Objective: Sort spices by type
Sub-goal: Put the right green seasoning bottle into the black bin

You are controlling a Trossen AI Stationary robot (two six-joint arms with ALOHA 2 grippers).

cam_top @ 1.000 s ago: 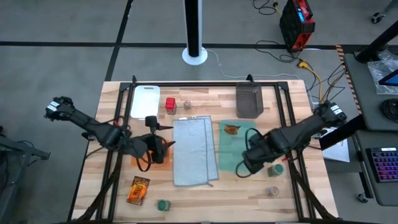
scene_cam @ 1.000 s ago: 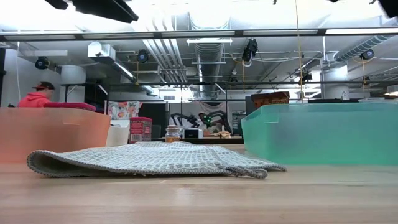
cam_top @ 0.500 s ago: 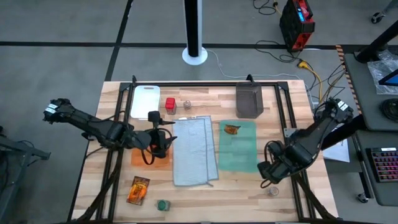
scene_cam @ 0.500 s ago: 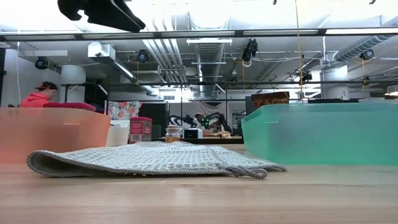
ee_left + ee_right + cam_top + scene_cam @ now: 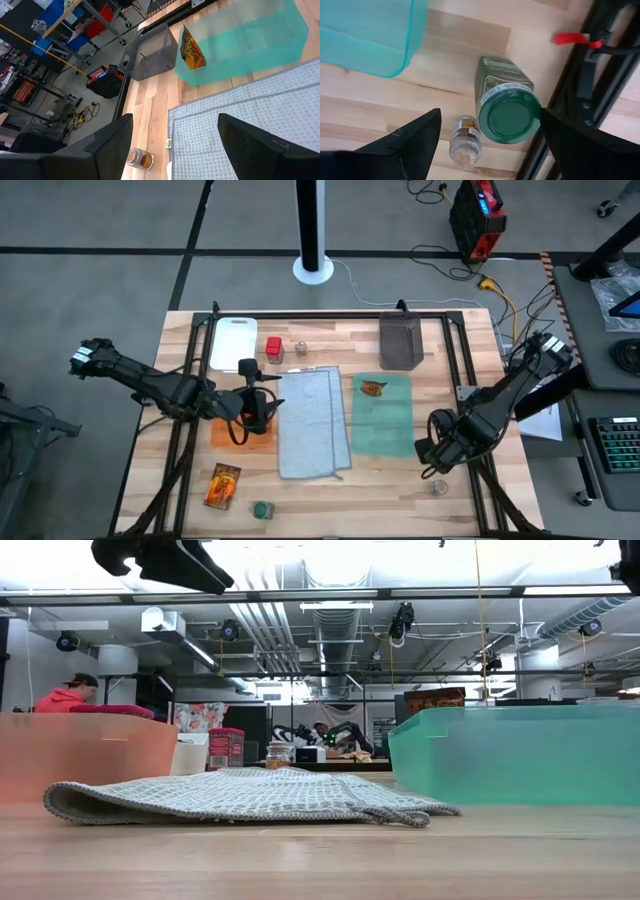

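Directly below the right gripper (image 5: 487, 142) (fingers spread wide, empty) stands the upright green-lidded glass jar (image 5: 507, 110).

green-topped jar (image 5: 509, 112) upright | clear shaker (image 5: 465, 140) beside | packet (image 5: 192, 48) in green bin

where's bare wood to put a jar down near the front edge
Bare wood along the front between the green jar and the shaker, below the grey cloth. More lies between the shaker by the red box and the bin. It is crowded under the right pincer.
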